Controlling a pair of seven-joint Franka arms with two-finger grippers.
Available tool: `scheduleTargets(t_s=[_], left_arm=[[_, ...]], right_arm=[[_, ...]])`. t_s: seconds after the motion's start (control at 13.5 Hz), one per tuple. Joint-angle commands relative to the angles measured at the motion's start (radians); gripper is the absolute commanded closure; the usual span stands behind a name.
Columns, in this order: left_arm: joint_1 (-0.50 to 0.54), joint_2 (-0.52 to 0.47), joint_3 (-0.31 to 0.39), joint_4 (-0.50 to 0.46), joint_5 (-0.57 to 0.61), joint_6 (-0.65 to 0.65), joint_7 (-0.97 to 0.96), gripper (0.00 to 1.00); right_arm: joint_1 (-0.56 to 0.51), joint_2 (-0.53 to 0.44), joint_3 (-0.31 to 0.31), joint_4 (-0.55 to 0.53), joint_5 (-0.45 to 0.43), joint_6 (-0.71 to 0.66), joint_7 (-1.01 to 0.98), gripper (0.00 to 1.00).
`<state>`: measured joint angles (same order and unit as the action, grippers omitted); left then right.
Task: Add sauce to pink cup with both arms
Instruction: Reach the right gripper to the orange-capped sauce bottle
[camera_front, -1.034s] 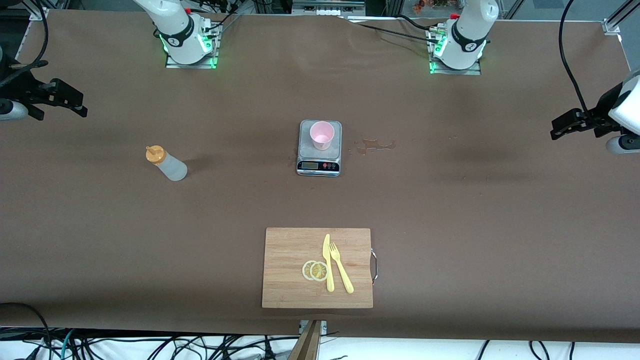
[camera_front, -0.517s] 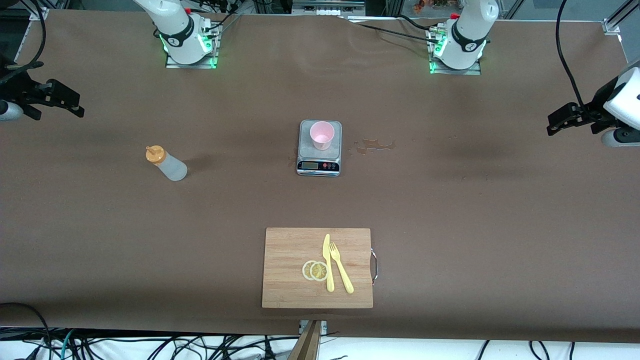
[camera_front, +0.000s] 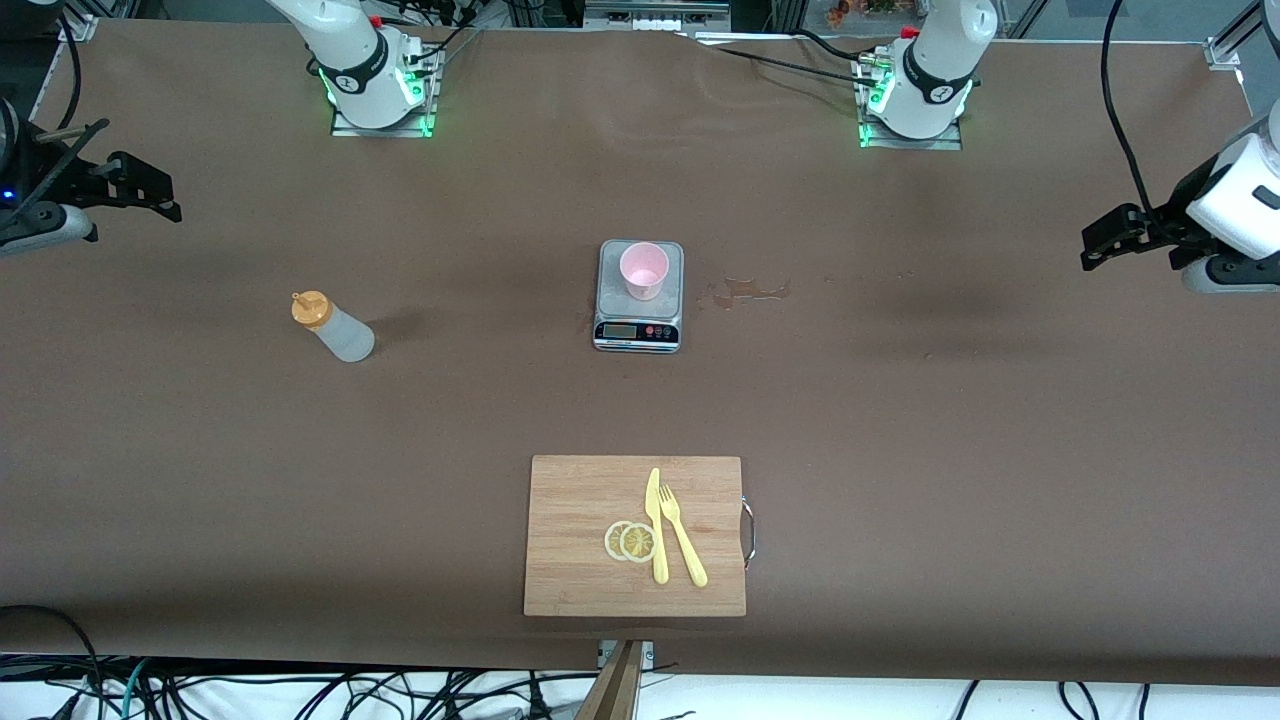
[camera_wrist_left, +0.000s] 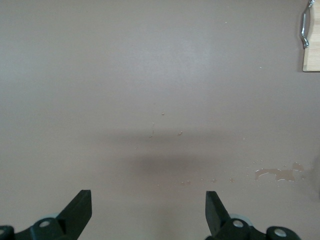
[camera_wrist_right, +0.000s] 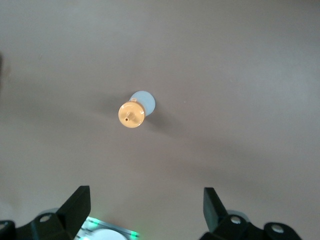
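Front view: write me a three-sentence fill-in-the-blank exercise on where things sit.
1. The pink cup stands on the grey ____.
2. The sauce bottle has an ____ cap.
3. The yellow knife and fork lie on the wooden ____, beside two lemon slices.

Missing words: scale; orange; cutting board

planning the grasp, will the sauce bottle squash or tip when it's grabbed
The bottle looks like thin translucent plastic, so it probably gives when squeezed. It stands tall on a narrow base, so a sideways nudge may tip it. Its smooth round sides could slip.
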<state>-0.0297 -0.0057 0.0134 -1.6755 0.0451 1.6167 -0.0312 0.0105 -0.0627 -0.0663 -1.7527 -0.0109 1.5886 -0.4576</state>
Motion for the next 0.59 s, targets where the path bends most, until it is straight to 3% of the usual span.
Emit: scheduleTargets(t_s=[0.0, 0.52], left_arm=[[0.002, -0.014, -0.018, -0.006, 0.001, 0.009, 0.008, 0.0], [0.004, -0.014, -0.017, -0.006, 0.001, 0.002, 0.017, 0.0]], right_arm=[[-0.007, 0.018, -0.01, 0.018, 0.017, -0.013, -0.24, 0.0], [-0.078, 0.079, -0.04, -0.031, 0.19, 0.031, -0.669, 0.0]])
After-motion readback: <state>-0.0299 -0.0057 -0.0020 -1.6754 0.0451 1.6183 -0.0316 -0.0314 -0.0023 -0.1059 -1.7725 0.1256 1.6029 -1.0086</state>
